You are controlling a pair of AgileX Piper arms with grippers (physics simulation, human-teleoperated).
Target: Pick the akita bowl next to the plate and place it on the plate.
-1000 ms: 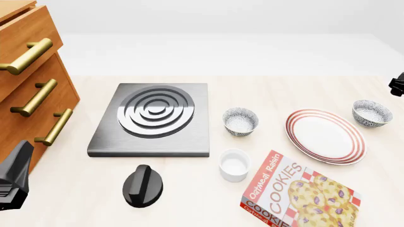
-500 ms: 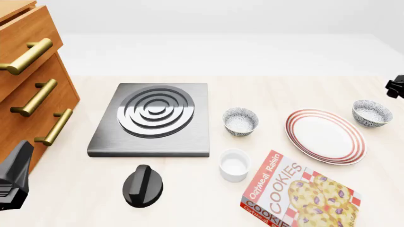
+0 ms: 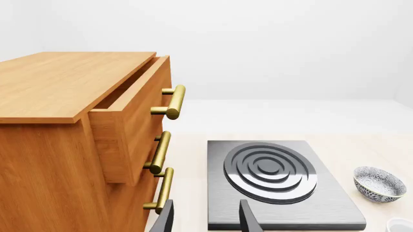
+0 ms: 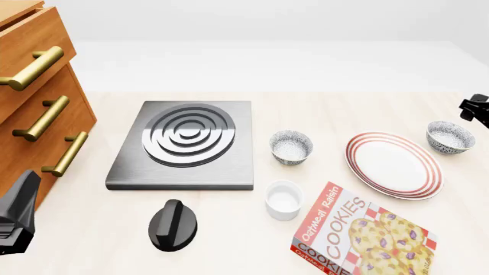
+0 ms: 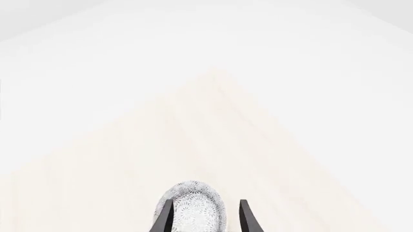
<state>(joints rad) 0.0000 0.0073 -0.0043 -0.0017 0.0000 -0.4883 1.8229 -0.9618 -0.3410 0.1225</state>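
Observation:
The plate [image 4: 393,164], white with red rings, lies right of centre on the table. One speckled akita bowl [image 4: 449,136] sits just off the plate's far right rim. A second alike bowl [image 4: 291,146] stands to the plate's left, beside the stove. At the right edge, my right gripper [image 4: 474,108] hangs just beyond the right-hand bowl. In the right wrist view that bowl [image 5: 192,209] shows between the spread fingers of the open right gripper [image 5: 203,220], below them. My left gripper [image 3: 206,220] is open and holds nothing, low near the drawers.
A steel stove plate [image 4: 187,143] with a black knob [image 4: 173,226] lies left of centre. The wooden drawer cabinet [image 4: 34,109] fills the left side. A white ramekin [image 4: 283,199] and a cookie box [image 4: 359,235] sit at the front. The left arm [image 4: 17,220] rests at the front left corner.
My right gripper has edged a little to the left and down in the front view, closer to the right-hand bowl. Nothing else has moved.

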